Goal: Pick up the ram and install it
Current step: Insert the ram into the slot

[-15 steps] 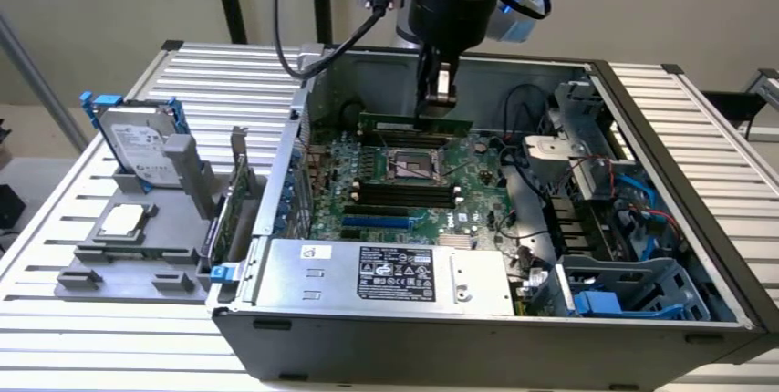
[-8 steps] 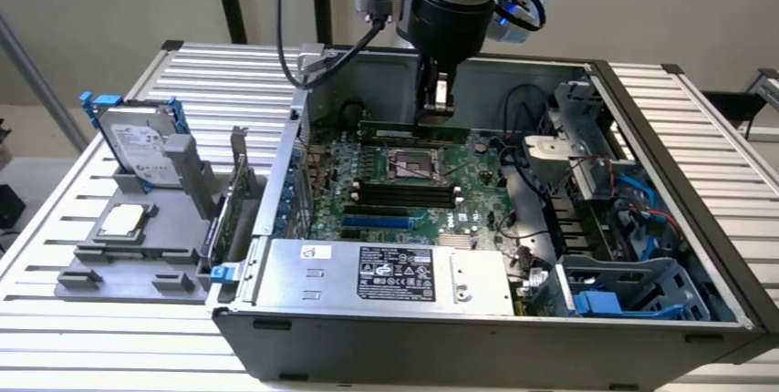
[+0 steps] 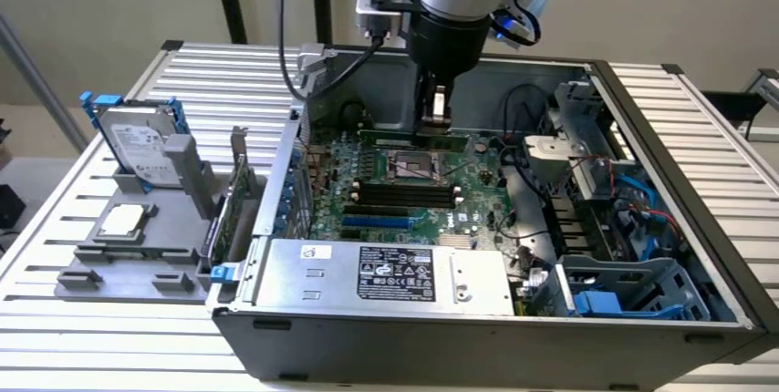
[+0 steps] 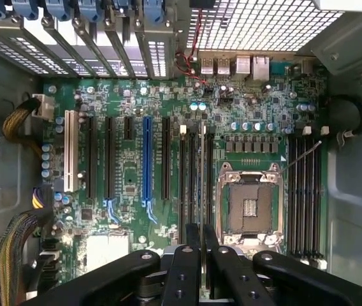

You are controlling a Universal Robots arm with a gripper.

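The gripper (image 4: pixel 201 231) sits closest to the wrist camera. Its two black fingers (image 4: pixel 192 242) are drawn in tight on the ram (image 4: pixel 202 185), whose thin edge runs out from between them. In the exterior view the gripper (image 3: pixel 435 121) reaches straight down into the open computer case (image 3: pixel 487 342) and clamps the ram (image 3: pixel 408 139) near its middle. The green stick lies level, its length running from the exterior view's left to its right.

The ram hangs low over the motherboard (image 3: pixel 481 182), on the near side of the processor socket (image 3: pixel 411 166). It is in line with the narrow black slots (image 4: pixel 184 185) just beside the socket (image 4: pixel 250 207). Whether it touches a slot I cannot tell. On the socket's other side lie four long black slots (image 3: pixel 396 196). Further along the motherboard (image 4: pixel 130 191) stand a blue slot (image 4: pixel 146 166) and a white slot (image 4: pixel 67 153), and a bundle of cables (image 4: pixel 15 255) lies near the board's edge.

A labelled power supply (image 3: pixel 389 273) fills the near end of the case, with a blue drive cage (image 3: pixel 621 296) to the exterior view's right. Outside the case, on the exterior view's left, a grey stand (image 3: pixel 134 260) rests on the slatted metal table (image 3: pixel 109 342). The stand holds a hard drive (image 3: pixel 137 146) upright, a small silver chip (image 3: pixel 122 221) lying flat, and a green card (image 3: pixel 240 191) on edge near the case wall.
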